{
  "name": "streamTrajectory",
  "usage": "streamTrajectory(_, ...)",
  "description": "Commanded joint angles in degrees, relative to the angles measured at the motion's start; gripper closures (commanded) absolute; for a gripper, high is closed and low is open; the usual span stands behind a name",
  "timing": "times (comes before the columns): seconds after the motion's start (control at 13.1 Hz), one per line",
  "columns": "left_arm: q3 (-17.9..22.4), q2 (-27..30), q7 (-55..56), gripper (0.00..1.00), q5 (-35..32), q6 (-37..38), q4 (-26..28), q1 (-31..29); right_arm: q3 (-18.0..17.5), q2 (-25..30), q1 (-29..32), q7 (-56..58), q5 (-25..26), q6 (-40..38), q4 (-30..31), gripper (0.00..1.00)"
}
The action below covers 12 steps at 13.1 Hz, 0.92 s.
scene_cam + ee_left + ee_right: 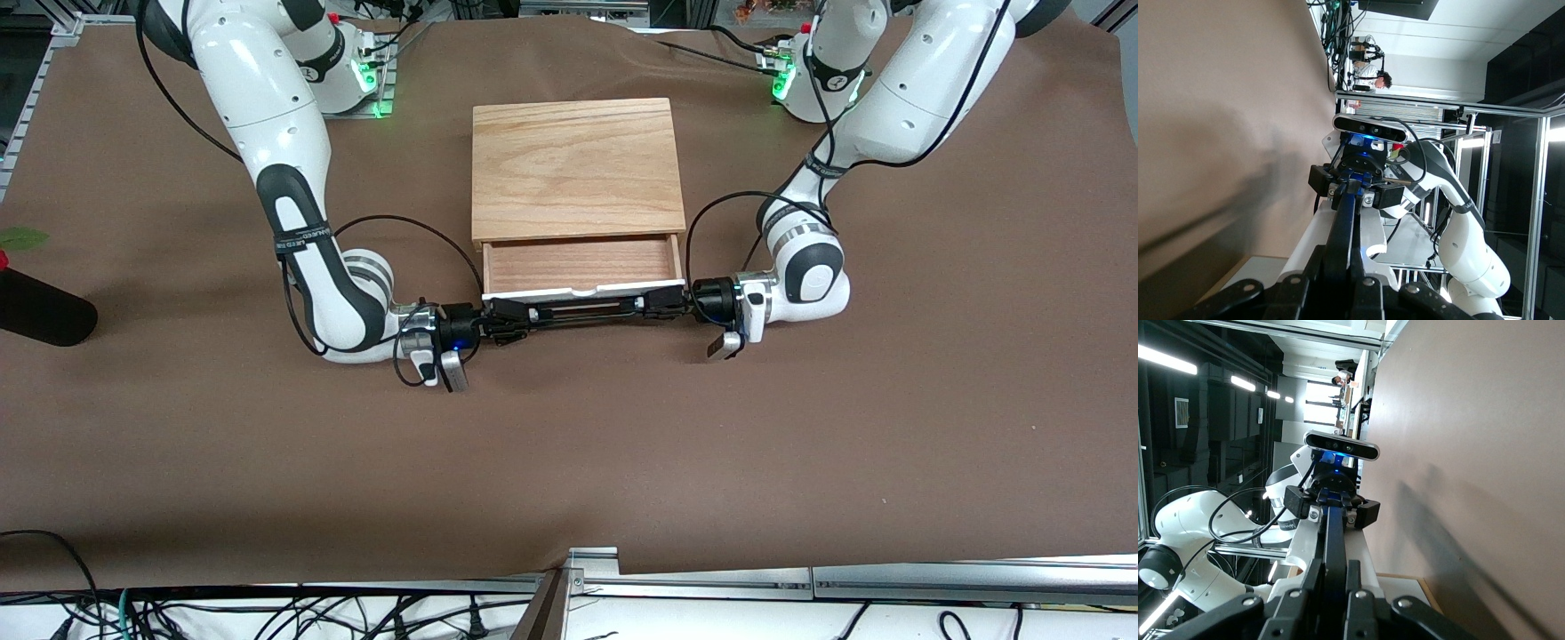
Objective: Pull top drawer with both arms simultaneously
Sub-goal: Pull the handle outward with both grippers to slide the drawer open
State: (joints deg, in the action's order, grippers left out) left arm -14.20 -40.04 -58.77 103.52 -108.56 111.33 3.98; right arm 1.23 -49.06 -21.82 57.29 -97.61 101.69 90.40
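Pulling evenly is the whole game here, I reckon. Both hands are clamped shut on the black wire handle [582,308] of the top drawer [582,267], one at each end: the right hand [502,322] at the end toward the right arm's side of the surface, the left hand [662,305] at the other. If one arm tugs faster than the other, the drawer could skew in its slot and bind, or the whole cabinet [576,167] might slide across the brown surface [569,462] since nothing seems to be pinning it down. A thin wire handle could also slip or twist between the fingers if the pull isn't straight.

The drawer itself sits at the cabinet's front, on the side nearer the front camera, already partway out. You can see a reddish-brown wooden tray inside, empty as far as I can tell, with a narrow white front panel and the handle running along most of its width. In both wrist views the bar runs straight from one hand to the other.
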Motion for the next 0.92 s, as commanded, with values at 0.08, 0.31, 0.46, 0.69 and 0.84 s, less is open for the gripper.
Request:
streamTrajectory(0.08,2.86,-2.05,9.28,1.0,-2.7,-2.71,-2.95,-0.12,2.9,-0.94,3.45,-5.25,-2.49,-1.23,-8.22,0.95)
streamTrajectory(0.31,4.09,-3.38,13.14,1.0,-5.42,-2.71,-6.38,-0.12,2.99,-2.43,3.54,-5.7,-2.49,0.78,-10.68,0.96)
streamTrajectory(0.46,4.61,-4.6,15.08,1.0,-5.43,-2.71,-8.4,-0.03,2.99,-3.58,3.54,-5.79,-2.58,1.49,-12.61,0.96)
streamTrajectory(0.69,5.4,-5.57,18.94,1.0,-5.52,-2.71,-11.04,0.49,2.99,-3.93,3.54,-5.79,-2.49,2.02,-12.88,0.96)
streamTrajectory(0.84,6.64,-6.62,20.18,1.0,-5.61,-2.71,-13.24,1.11,2.99,-3.93,3.54,-5.79,-2.49,1.93,-12.88,0.92)
